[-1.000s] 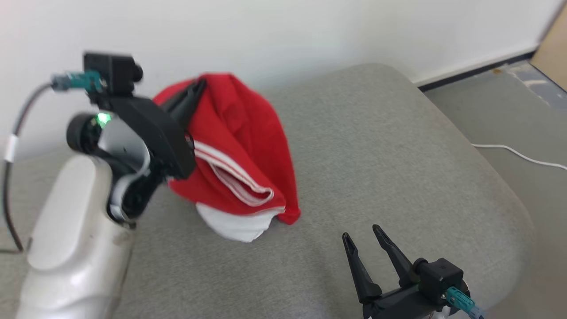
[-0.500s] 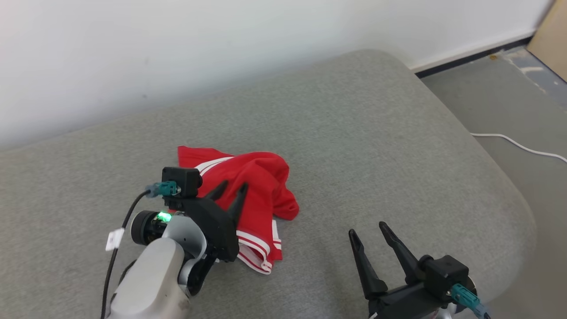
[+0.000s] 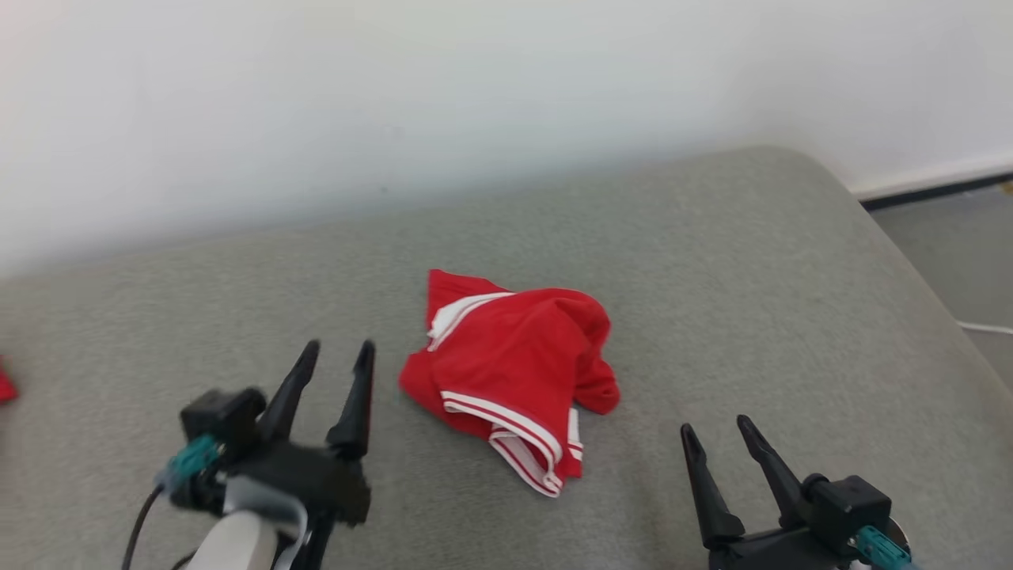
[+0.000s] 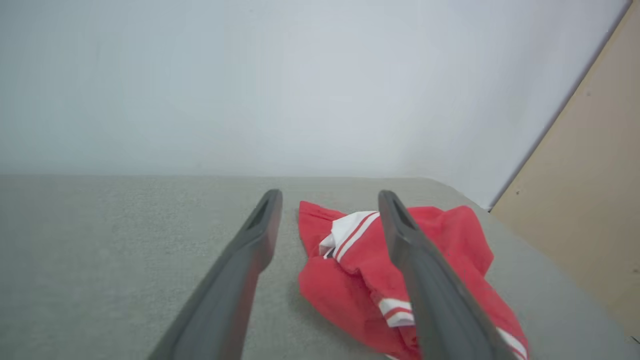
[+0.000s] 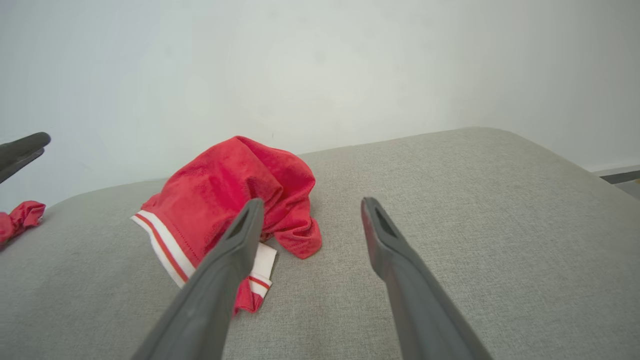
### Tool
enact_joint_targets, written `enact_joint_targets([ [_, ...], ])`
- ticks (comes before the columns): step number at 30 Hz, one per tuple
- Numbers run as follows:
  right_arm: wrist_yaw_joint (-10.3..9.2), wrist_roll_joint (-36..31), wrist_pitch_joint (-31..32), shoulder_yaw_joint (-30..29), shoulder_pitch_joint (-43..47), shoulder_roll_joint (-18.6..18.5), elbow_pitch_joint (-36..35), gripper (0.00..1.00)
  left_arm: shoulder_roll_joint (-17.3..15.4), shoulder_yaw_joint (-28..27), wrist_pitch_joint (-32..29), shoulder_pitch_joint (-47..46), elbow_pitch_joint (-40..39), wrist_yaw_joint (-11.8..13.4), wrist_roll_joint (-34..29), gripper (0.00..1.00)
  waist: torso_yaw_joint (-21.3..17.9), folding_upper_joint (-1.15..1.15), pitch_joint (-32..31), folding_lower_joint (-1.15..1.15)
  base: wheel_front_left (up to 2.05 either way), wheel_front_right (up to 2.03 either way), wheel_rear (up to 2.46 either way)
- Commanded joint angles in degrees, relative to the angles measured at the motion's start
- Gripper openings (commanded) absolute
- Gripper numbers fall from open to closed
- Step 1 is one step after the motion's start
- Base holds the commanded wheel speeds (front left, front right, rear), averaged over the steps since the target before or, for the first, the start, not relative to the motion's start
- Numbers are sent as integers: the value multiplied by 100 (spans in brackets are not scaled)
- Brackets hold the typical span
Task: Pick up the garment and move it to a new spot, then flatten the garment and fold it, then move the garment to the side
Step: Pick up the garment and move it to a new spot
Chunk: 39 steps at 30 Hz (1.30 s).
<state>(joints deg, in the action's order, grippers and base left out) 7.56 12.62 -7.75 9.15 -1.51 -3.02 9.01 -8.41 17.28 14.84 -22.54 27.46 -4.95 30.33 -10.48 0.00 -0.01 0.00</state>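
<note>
My left gripper (image 3: 340, 346) hangs over the grey cushion (image 3: 712, 261) with its fingers spread and empty, and my right gripper (image 3: 715, 425), nearer the front edge, is spread and empty too. Between them, touching neither, the red garment (image 3: 514, 372) with white stripes lies in a crumpled heap, with bare cushion between it and each set of fingers. Farther out part of another red cloth shows at the cushion's left end, a white wall (image 3: 475, 95) rises behind, and a white cable (image 3: 985, 327) lies on the floor (image 3: 950, 237) to my right.
</note>
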Motion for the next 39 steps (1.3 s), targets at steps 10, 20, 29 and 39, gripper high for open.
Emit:
enact_joint_targets([
  [10,-14,-50,30,-276,398,-246,-112,100,-263,-1015,31,1896,-1415,289,-456,100,849,0,-522,0,0,0,0],
  [20,-14,20,-214,-363,500,-495,129,100,-112,-1545,32,3093,-2069,208,-832,100,1020,0,-605,0,0,0,0],
  [29,-14,41,-390,-418,507,-568,389,100,73,-1607,33,3238,-2108,39,-1028,100,1011,0,-600,0,0,0,0],
  [39,-14,24,-446,-398,410,-543,495,100,186,-1635,32,3157,-1999,-67,-1156,100,920,0,-528,0,0,0,0],
])
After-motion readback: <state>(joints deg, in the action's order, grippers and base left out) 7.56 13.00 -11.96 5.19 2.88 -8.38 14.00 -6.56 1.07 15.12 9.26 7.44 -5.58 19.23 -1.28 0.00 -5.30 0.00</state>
